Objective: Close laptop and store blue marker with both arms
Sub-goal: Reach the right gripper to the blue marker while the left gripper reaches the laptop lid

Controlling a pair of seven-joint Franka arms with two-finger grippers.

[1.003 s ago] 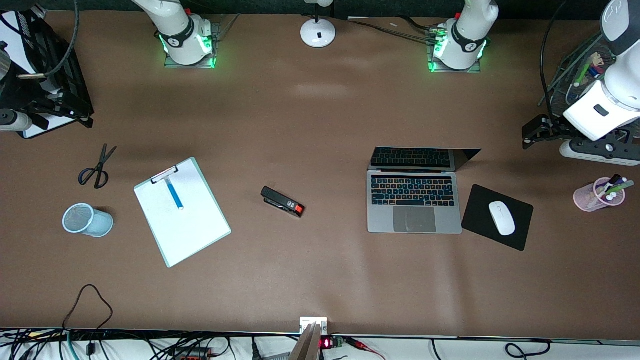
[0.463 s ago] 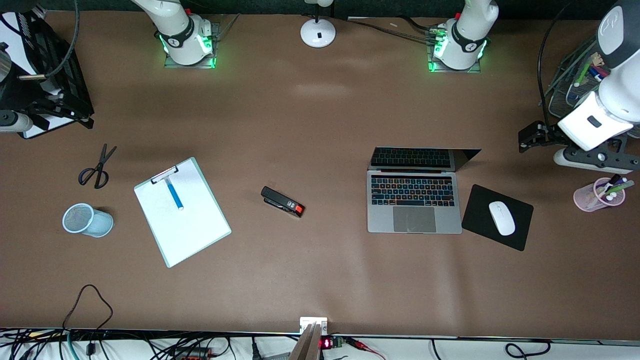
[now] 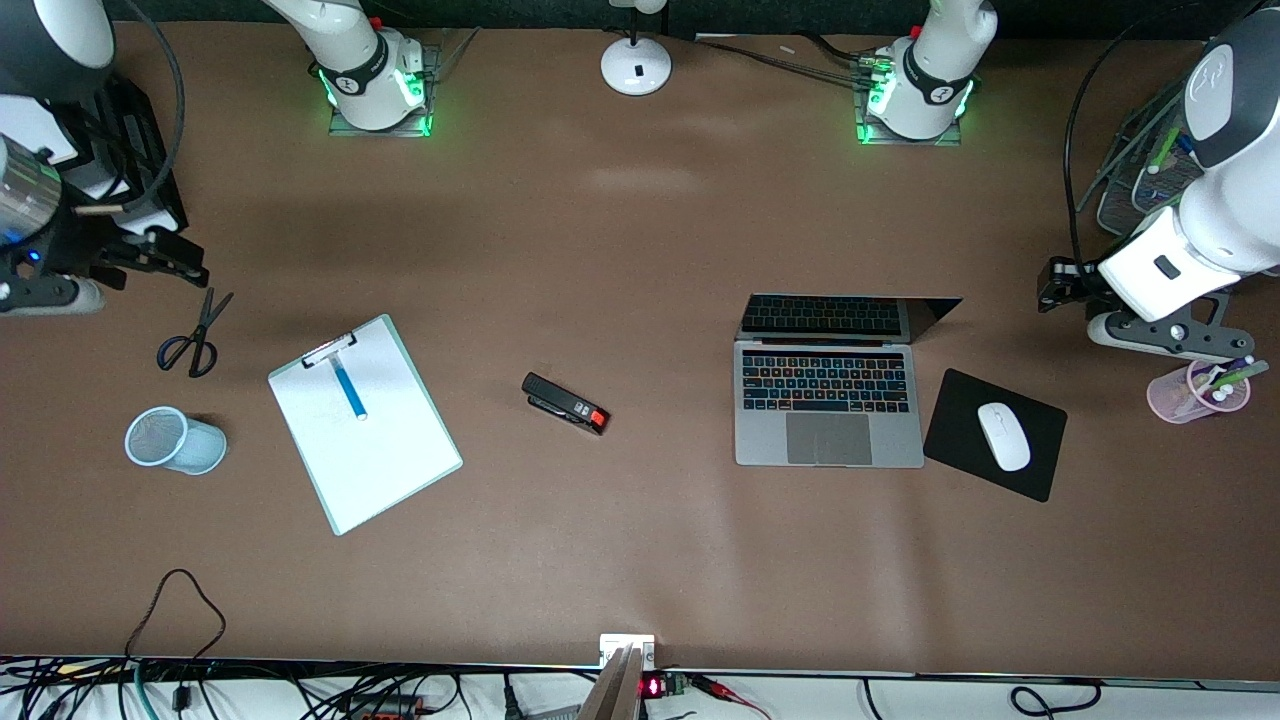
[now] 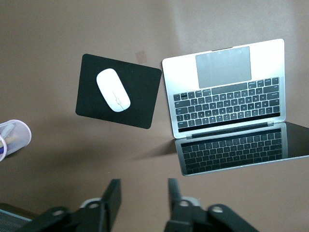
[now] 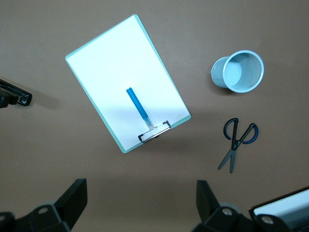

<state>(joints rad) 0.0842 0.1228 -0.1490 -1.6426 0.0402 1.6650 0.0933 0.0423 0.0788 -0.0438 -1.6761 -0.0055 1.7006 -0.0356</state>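
Left hand empty, part-open; right hand wide; laptop open.

The left claw is hanging in the air with fingers partly apart, gripping nothing. The right claw is hovering with fingers spread wide, empty.

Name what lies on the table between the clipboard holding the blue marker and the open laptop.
A black stapler with a red end lies alone between the clipboard, which carries the blue marker, and the laptop. The front view shows it.
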